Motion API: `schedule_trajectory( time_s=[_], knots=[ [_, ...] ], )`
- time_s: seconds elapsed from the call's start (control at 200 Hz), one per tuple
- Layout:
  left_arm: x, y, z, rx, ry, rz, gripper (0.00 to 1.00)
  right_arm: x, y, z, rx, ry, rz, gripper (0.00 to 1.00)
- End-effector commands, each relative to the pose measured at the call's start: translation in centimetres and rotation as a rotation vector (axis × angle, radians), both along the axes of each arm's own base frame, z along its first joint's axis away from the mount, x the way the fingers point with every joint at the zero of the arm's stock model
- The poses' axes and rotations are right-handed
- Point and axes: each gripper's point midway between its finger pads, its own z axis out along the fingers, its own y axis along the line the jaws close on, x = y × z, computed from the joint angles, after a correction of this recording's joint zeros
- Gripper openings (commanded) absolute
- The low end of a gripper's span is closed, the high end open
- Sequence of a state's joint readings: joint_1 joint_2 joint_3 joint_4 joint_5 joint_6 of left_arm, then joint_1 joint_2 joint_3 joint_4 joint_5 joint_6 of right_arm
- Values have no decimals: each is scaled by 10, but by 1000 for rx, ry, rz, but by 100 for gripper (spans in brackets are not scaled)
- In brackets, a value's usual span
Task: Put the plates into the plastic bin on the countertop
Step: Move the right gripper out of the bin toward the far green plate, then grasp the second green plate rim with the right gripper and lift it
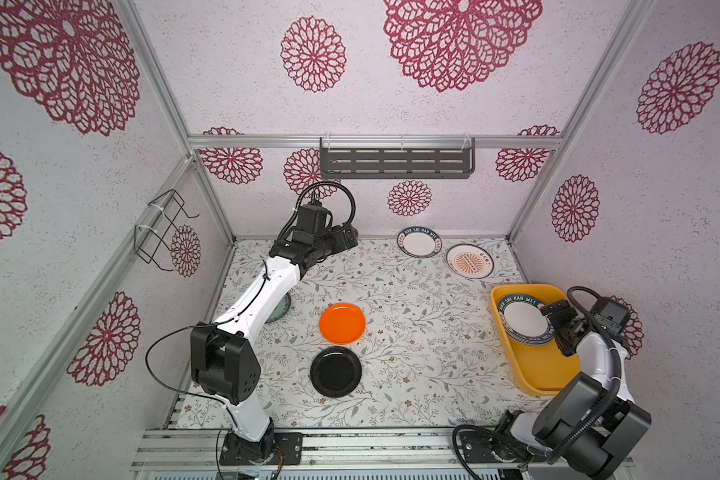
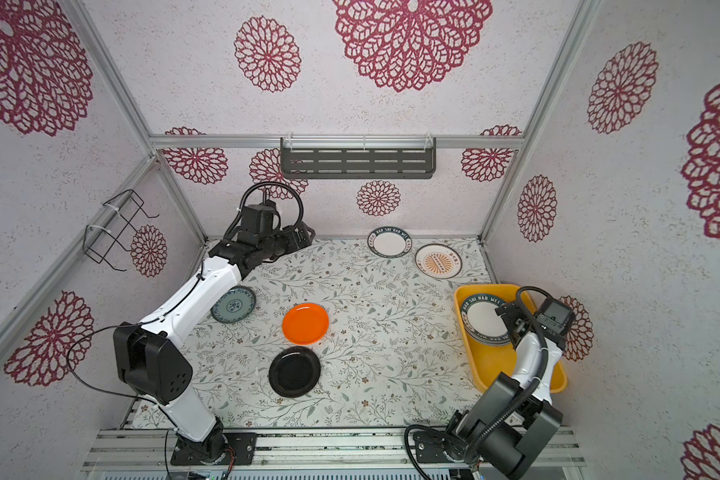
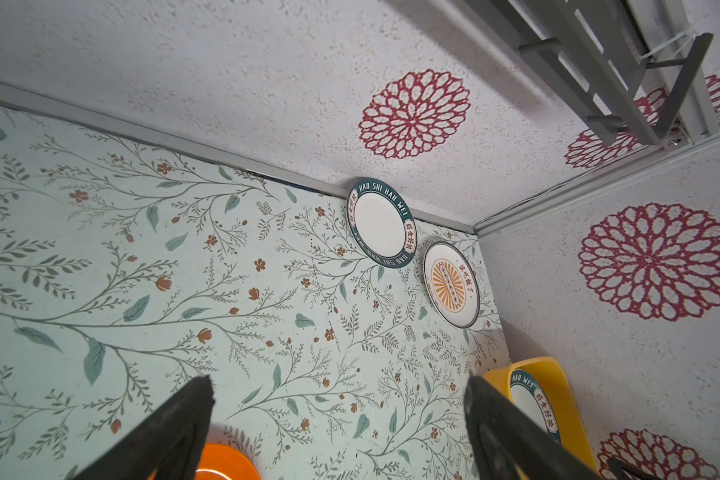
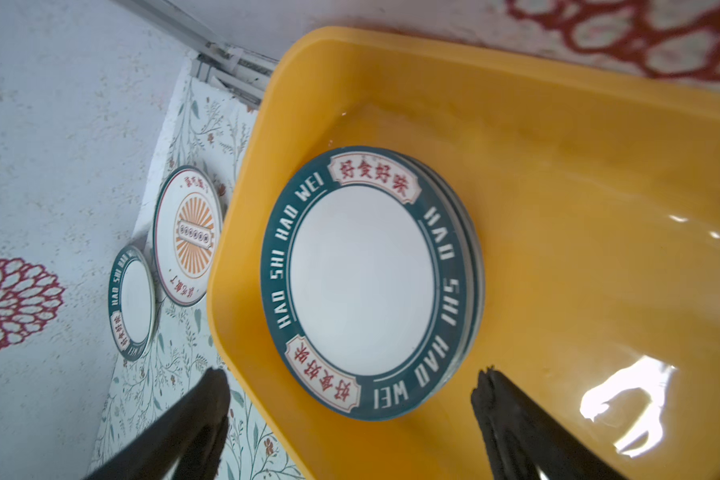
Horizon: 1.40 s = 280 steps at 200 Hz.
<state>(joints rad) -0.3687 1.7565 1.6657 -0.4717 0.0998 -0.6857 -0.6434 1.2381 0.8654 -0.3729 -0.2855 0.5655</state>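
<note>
Several glossy round teal-rimmed plates (image 4: 362,282) lie stacked in the smooth yellow plastic bin (image 4: 558,187) just below the wide, empty right gripper (image 4: 350,374); left gripper (image 3: 339,381) wide too.

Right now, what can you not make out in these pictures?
- Stack in the plastic bin: right wrist view shows only the top plate; count below unclear.
- Blue-floral plate: mostly hidden by the left arm in a top view.
- Bin's near end: partly covered by the right arm in both top views.
</note>
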Motion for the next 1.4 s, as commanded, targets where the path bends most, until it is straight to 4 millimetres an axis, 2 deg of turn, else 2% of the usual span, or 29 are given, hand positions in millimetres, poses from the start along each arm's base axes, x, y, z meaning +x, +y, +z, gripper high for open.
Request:
schedule_trajectory(
  time_s=[0.0,0.18,0.34,0.395,0.425,0.435,0.445,0.525,0.625,0.796,1.021,1.261,1.396],
  knots=[
    [5,-16,4,0,-19,-11,97,12,22,30,-23,-86,83,96],
    [14,-31,-15,-13,-18,-71,97,34,61,60,-21,-212,129,96],
    [37,-35,-20,-55,-20,-98,97,60,94,80,36,-341,116,95],
    [45,-37,-19,-53,-36,-104,97,70,104,84,42,-358,129,95],
    [47,-37,-10,-56,-58,-106,97,77,109,86,40,-364,139,94],
    [52,-39,-23,-48,-38,-106,97,79,110,86,40,-364,141,94],
    [54,-40,-26,-48,-36,-110,97,81,113,86,39,-363,145,94],
    [64,-42,-28,-70,-39,-129,97,99,129,86,42,-353,176,93],
    [73,-40,-28,-73,-46,-143,97,122,152,81,61,-360,207,93],
    [85,-22,-22,-65,-86,-117,97,162,190,70,106,-378,275,89],
    [93,1,-24,-67,-87,-98,97,214,241,40,169,-347,358,81],
    [98,15,-39,-28,-84,-96,97,263,272,7,234,-389,380,77],
    [100,16,-44,-26,-89,-84,97,284,279,-10,255,-393,371,75]
  ],
)
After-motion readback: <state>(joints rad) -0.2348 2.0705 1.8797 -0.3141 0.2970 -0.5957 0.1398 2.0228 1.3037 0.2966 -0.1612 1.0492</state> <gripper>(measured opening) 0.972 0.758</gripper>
